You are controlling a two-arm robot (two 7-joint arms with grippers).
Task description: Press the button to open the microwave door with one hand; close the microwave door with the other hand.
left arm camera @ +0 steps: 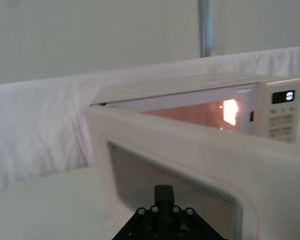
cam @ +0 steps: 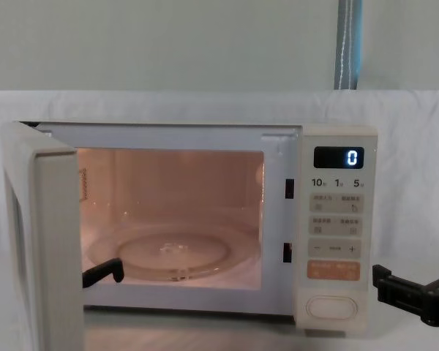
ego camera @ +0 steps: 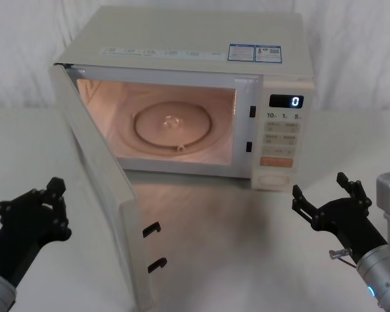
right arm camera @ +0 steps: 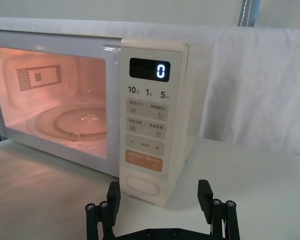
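The cream microwave stands lit inside, its display reading 0. The microwave door hangs wide open on its left hinge, its free edge pointing toward me. Near the outer face of the door sits my left gripper, shut and not touching it. The wide oval button is lowest on the key panel. My right gripper hovers open in front of and slightly right of the button, a short gap away, with nothing between its fingers.
A glass turntable lies in the lit cavity. Two black latch hooks stick out of the door's free edge. A white cloth covers the table and hangs behind the oven.
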